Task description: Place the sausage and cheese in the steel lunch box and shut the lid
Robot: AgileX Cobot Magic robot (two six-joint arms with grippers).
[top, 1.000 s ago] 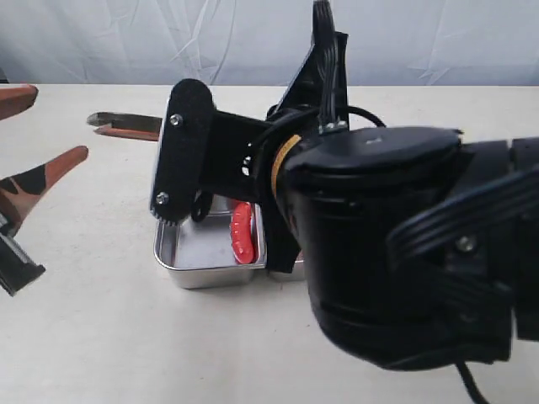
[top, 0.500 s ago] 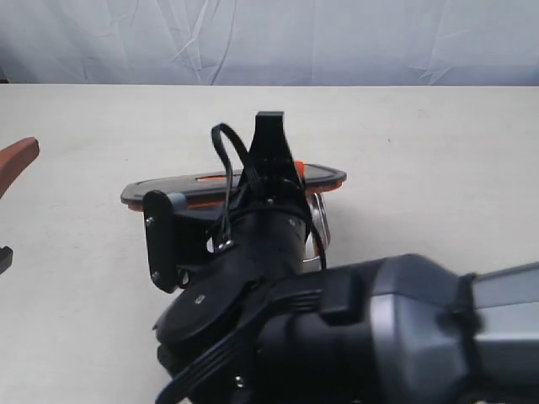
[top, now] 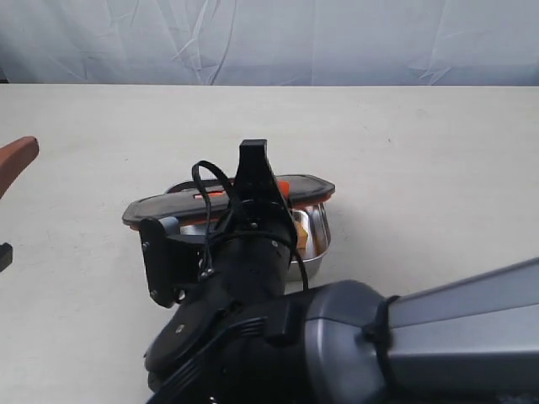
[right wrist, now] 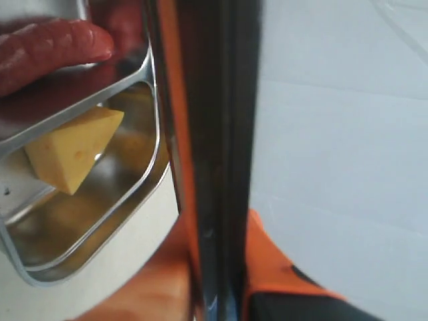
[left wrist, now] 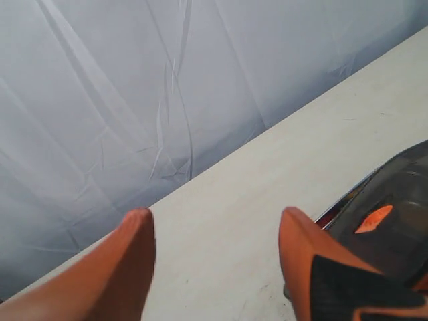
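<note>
Right gripper (right wrist: 219, 271) pinching the lid (top: 160, 204) by its edge, tilted just over the steel lunch box (top: 318, 237), long sides parallel; left gripper (left wrist: 215, 251) half open, well aside.

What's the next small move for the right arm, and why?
Probably lower the lid flat onto the box. The right claw grips the lid's edge, the lid hangs over the box unseated, and the sausage and cheese already lie inside.
</note>
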